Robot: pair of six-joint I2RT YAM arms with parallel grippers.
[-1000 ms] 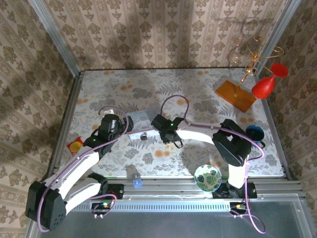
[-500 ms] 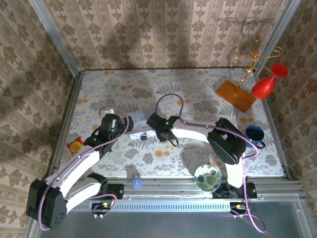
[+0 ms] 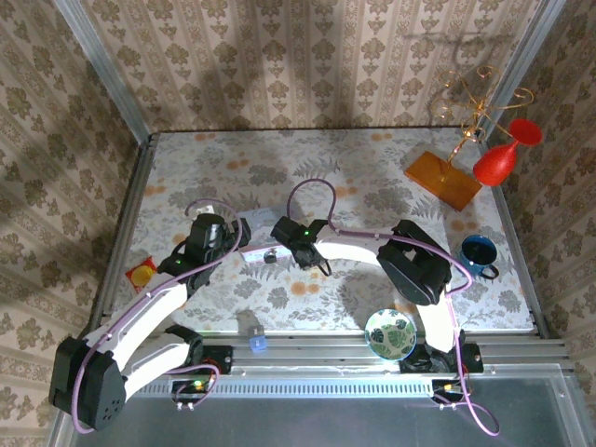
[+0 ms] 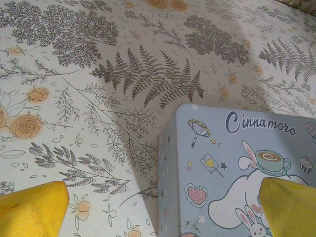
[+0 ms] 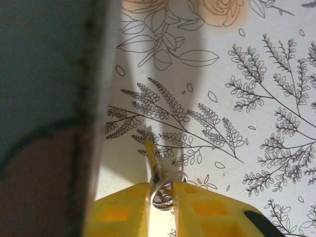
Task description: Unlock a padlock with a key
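The jaws of my right gripper [image 5: 160, 190] are clenched on the key [image 5: 154, 168], and its blade points to 12 o'clock. The padlock [image 3: 268, 255] hangs on the latch at the front of the Cinnamoroll tin [image 4: 237, 163]. The jaws of my left gripper [image 4: 161, 207] are released, spread wide over the corner of the tin.

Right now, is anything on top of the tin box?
On the tin box the visible lid carries just its cartoon print, with nothing lying on it. One of the left fingers covers the right part, contact unclear, and the near edge is out of frame.
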